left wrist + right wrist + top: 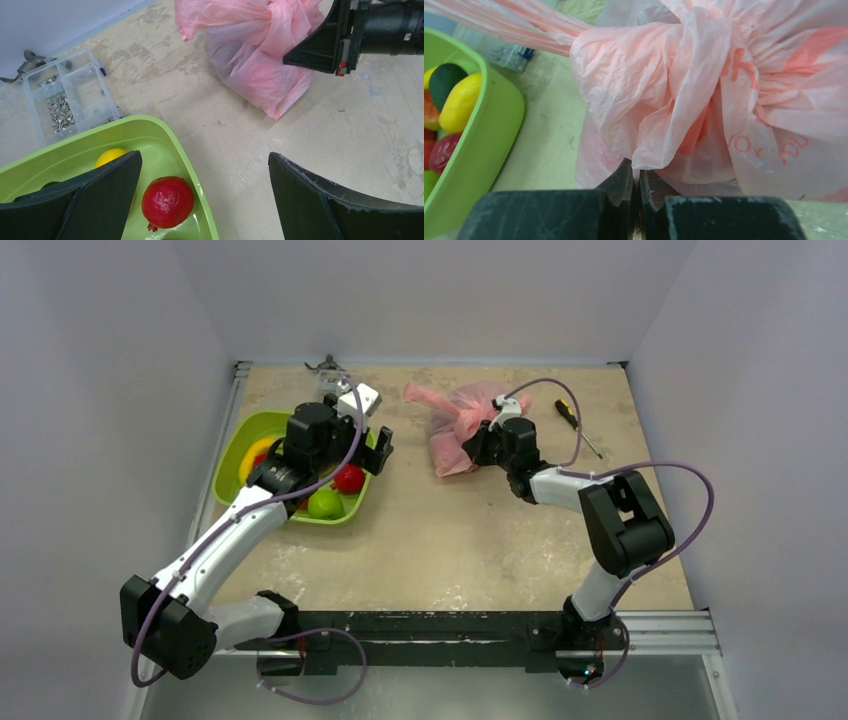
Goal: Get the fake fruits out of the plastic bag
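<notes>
Right wrist view: the right tool (636, 186) is clenched, its jaws pressed together on a hanging fold of the plastic bag (704, 90), just under the bunched knot. Orange-red print runs over the crumpled film. Single letters such as a K and a YO show, but no whole word can be read.

The bag lies on the table (549, 135) to the right of the lime-green tray (499, 115), apart from it. Whether it holds any fruit cannot be told through the folds. The fake fruits (459, 102) that show lie in the tray, among them a dark green fruit (444, 80).

In the left wrist view the left tool (204, 157) is released, jaws wide apart, with the tray's right rim (150, 122) and bare table between them. A red fruit (167, 201) sits in the tray beside one finger, and that finger half hides a yellow fruit (111, 156). This view alone shows clearly the clear parts box (65, 100) of small metal hardware, just beyond the tray. It also shows the right tool (290, 59) against the bag (260, 75).

Only the top view shows a green fruit (325, 504) at the tray's near edge and a screwdriver (575, 423) well right of the tray, past the bag (455, 425). There the left tool (378, 448) hovers over the tray's right side.
</notes>
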